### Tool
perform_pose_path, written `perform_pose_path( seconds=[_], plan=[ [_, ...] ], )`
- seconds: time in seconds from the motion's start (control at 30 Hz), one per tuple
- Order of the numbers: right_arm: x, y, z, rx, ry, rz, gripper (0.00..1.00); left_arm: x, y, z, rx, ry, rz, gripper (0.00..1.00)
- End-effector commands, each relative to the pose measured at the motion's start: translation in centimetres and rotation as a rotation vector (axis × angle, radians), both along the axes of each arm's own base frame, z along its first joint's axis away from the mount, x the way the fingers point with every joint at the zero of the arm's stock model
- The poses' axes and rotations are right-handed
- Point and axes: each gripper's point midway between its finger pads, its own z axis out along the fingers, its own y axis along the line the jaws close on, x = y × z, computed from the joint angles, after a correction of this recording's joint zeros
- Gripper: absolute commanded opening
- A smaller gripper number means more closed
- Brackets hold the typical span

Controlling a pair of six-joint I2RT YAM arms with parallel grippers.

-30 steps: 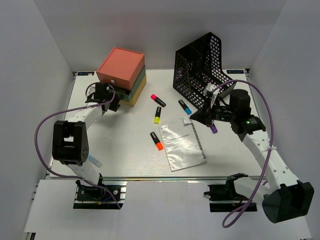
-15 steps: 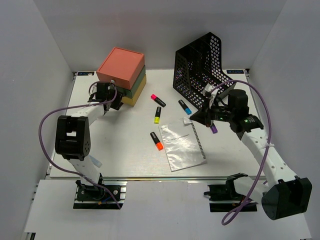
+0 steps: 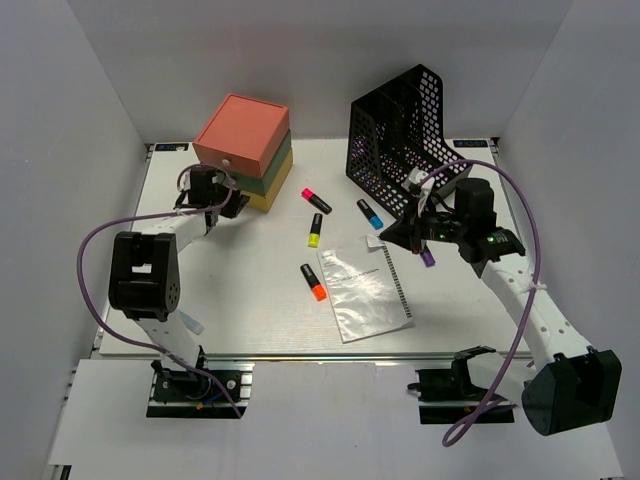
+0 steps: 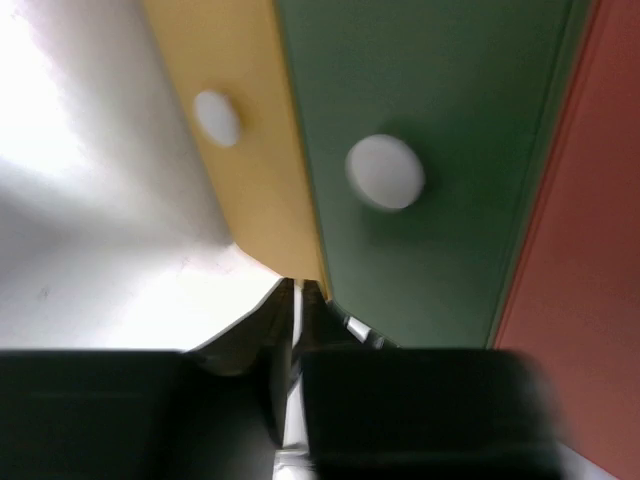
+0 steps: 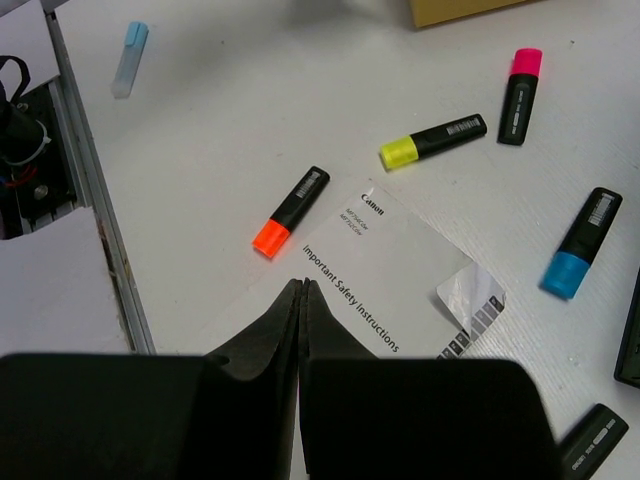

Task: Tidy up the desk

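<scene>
My left hand (image 3: 232, 204) sits just beside the drawer box (image 3: 243, 148); my right hand (image 3: 390, 235), closed and empty, hovers well right of it.

Highlighters (image 3: 315, 231) lie on the desk (image 3: 250, 290) between drawer box (image 3: 243, 135) and file holder (image 3: 400, 120).

— The left wrist view is soft throughout: the drawer box (image 4: 450, 250) fills it, its pink drawer (image 4: 590, 250) cut by the right edge.
— And the left end effector (image 4: 297, 296)?
— A dark blur at the bottom; its fingers pinch nothing, but whether they meet, I cannot tell.
— The right wrist view?
— A dark highlighter (image 5: 592, 440) runs off the bottom corner, its cap unseen. A black object (image 5: 631, 340) at the right edge shows too little to name.
</scene>
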Motion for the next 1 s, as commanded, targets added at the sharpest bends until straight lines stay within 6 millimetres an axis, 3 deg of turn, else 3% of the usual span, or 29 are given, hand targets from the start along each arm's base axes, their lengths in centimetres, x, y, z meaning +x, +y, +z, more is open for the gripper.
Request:
perform_pose_path(
  seconds=[0.0, 0.07, 0.2, 0.37, 0.5, 0.67, 0.7, 0.73, 0.93, 0.97],
  plan=[
    [-0.5, 0.3, 0.2, 0.015, -0.031, 0.060, 0.00, -1.0, 0.5, 2.3, 0.022, -0.079, -0.030, 0.07],
    [-0.6, 0.2, 0.0, 0.017, -0.030, 0.068, 0.00, -1.8, 1.1, 2.9, 0.055, -0.100, -0.043, 0.00],
    [-1.0, 0.3, -0.3, 0.025, -0.027, 0.102, 0.00, -3.7, 3.5, 1.7, 0.091, -0.100, -0.031, 0.00],
    [-1.0, 0.2, -1.0, 0.016, -0.023, 0.127, 0.00, -3.6, 4.9, 1.2, 0.042, -0.156, -0.057, 0.03],
    [-1.1, 0.1, -1.4, 0.000, -0.043, 0.150, 0.02, -2.3, 5.2, 0.5, -0.012, -0.229, -0.104, 0.14],
    [-1.5, 0.1, -1.4, -0.004, -0.078, 0.183, 0.14, -0.3, 5.1, 0.6, -0.069, -0.335, -0.183, 0.35],
    [-1.6, 0.1, -1.4, -0.003, -0.079, 0.188, 0.16, 0.1, 4.7, 1.2, -0.082, -0.375, -0.217, 0.37],
    [-1.6, 0.0, -1.4, -0.003, -0.080, 0.185, 0.18, 0.2, 4.4, 0.2, -0.103, -0.363, -0.229, 0.39],
    [-1.3, 0.0, -1.9, -0.018, -0.086, 0.184, 0.19, 1.2, 4.1, 0.1, -0.166, -0.469, -0.255, 0.46],
    [-1.2, -0.1, -2.0, -0.022, -0.086, 0.181, 0.18, 1.2, 4.5, -0.7, -0.179, -0.467, -0.243, 0.47]
  ],
)
